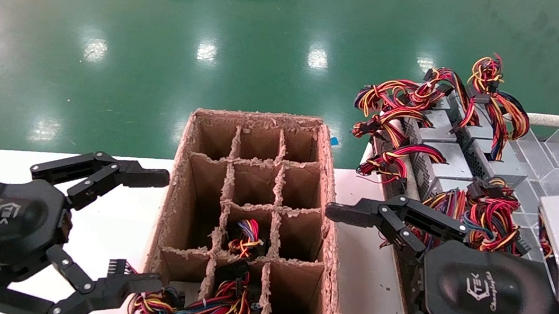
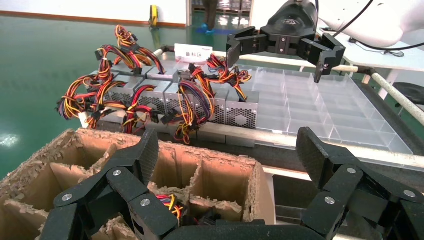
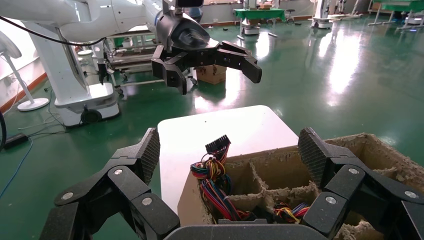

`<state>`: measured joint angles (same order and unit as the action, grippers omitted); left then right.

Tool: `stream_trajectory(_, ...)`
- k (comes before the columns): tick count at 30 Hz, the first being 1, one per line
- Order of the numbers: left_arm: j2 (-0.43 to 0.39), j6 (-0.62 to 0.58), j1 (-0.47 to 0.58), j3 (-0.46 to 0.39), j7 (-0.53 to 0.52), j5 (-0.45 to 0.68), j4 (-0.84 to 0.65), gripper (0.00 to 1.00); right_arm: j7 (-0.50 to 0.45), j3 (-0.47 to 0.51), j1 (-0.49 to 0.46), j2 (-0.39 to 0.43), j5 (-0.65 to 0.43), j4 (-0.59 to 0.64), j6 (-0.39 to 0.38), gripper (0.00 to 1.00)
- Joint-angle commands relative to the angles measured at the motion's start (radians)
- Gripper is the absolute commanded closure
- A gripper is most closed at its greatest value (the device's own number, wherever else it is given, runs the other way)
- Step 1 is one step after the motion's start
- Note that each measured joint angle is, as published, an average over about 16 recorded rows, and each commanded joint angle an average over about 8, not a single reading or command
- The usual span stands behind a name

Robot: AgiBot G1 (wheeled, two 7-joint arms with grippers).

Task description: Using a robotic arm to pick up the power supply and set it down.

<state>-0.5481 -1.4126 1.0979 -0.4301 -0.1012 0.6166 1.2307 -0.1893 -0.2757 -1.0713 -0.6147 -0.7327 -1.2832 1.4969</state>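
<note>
Several grey power supply boxes with red, yellow and black wire bundles stand in a row on the rack at the right; their honeycomb grilles face the left wrist view. More wire bundles stick out of cells of the brown divider carton. My left gripper hovers open and empty at the carton's left side. My right gripper hovers open and empty at its right side, between the carton and the rack. Each wrist view shows its own open gripper over the carton.
The carton sits on a white table; a wire bundle with a black connector hangs over its near corner. Clear plastic divider trays fill the rack beyond the row. Green floor lies around.
</note>
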Motion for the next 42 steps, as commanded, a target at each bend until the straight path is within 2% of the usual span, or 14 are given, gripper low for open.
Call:
stream_trajectory(1, 0.0, 0.0, 0.0, 0.0, 0.0, 0.0, 0.0, 0.0, 0.0, -0.001, -0.001, 0.001, 0.0, 0.0, 0.0, 0.0)
stream_trajectory(42, 0.0, 0.0, 0.0, 0.0, 0.0, 0.0, 0.0, 0.0, 0.002, -0.005, -0.004, 0.004, 0.003, -0.001, -0.002, 0.0)
